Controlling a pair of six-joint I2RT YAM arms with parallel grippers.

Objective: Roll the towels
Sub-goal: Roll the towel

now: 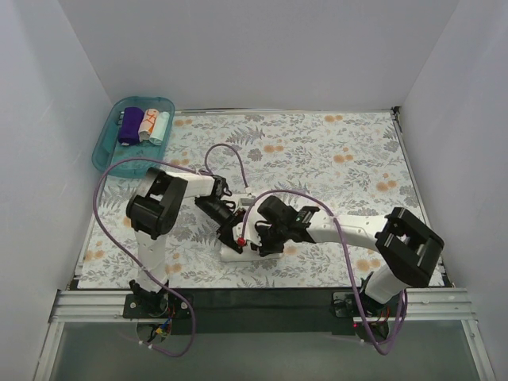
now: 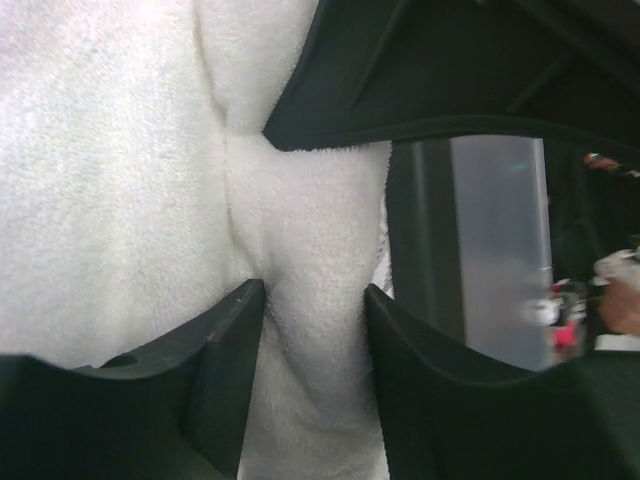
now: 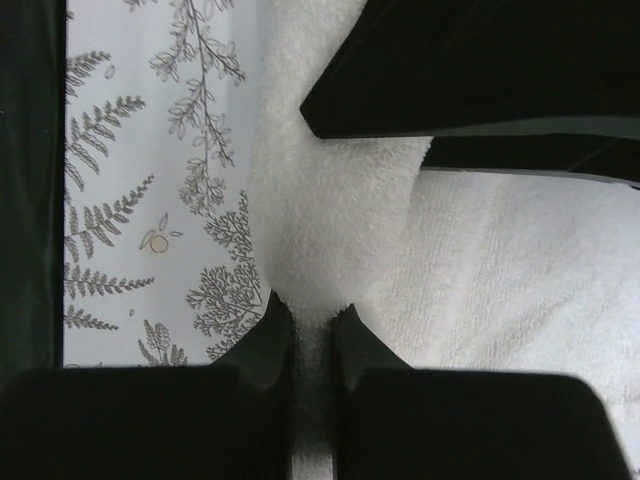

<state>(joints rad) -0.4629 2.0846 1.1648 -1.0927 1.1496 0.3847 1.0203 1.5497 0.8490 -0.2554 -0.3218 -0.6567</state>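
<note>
My white towel [image 1: 232, 254] lies near the front edge of the flowery sheet [image 1: 333, 151]. Both my grippers are down on it, very close together.

My left gripper [image 2: 315, 300] is part way open. A fat fold of the towel sits between its fingers [image 2: 225, 380] and touches both. I cannot tell if they squeeze it. My right gripper [image 3: 312, 320] is almost closed, with a thin bit of the towel pinched in the tiny gap.

A big black shape [image 2: 450, 70] hides the top corner of each wrist view. Purple cables [image 1: 101, 198] loop above the sheet.

In the far left corner, a see-through teal tray [image 1: 101, 151] holds three small rolls side by side. They are a dark purple towel [image 1: 131, 125], a white-orange towel [image 1: 146, 125] and a pale teal towel [image 1: 162, 125].

The white towel is soft and fuzzy, with deep creases. The sheet is flat and pale, with grey ferns and little orange flowers.
</note>
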